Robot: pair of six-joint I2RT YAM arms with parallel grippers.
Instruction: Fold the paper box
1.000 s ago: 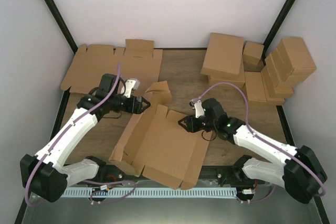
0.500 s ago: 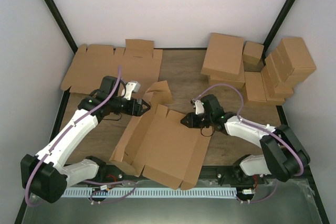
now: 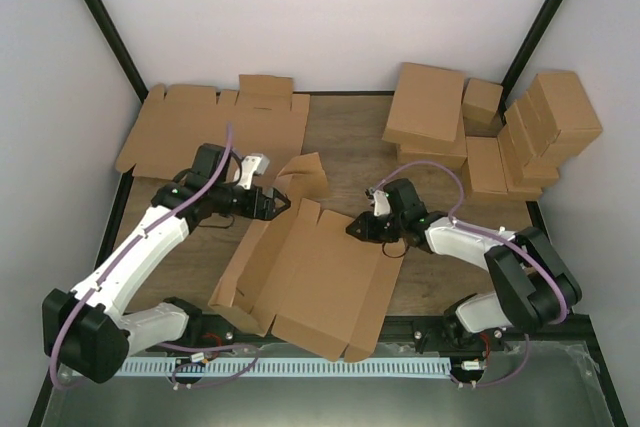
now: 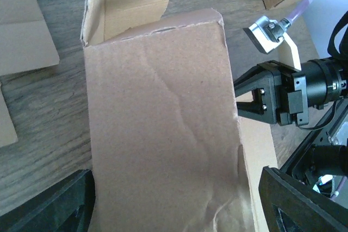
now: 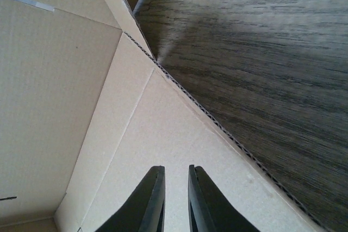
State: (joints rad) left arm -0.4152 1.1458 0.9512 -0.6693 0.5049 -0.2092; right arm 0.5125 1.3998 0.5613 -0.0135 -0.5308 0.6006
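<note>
Trainee: Position first. Where does the paper box (image 3: 310, 277) sit?

Lead: Near the middle of the wooden surface (image 3: 350, 137), between the two arms, with its near corner reaching the near edge. It lies open and shallow. The side walls are partly raised, and one far flap (image 4: 163, 134) stands up towards the left hand (image 3: 283, 202).

Trainee: Does either hand have hold of it?

Lead: The left hand is released. Its fingers (image 4: 54, 210) stand wide on either side of that flap, and I see no clamp on it. The right hand (image 3: 352, 230) sits at the box's far right wall. Its fingers (image 5: 149, 199) are drawn almost together with only a slit between them. No cardboard shows in that slit, so I judge it is gripping nothing.

Trainee: So how do I do this fold well?

Lead: I read the step as bringing the far flap over. Take the flap close to its crease, not at the free edge, because the sheet is already wrinkled and will buckle if levered from the tip. Swing it about the crease line and don't drag it, or the whole box slides. Use the right hand as a stop low on the wall, so the corner stays square.

Trainee: Is there any print to line up by?

Lead: None that I can read. The box is plain brown. The flat blanks (image 3: 200, 127) at far left and the closed boxes (image 3: 430, 107) at far right show no label or writing either.
</note>
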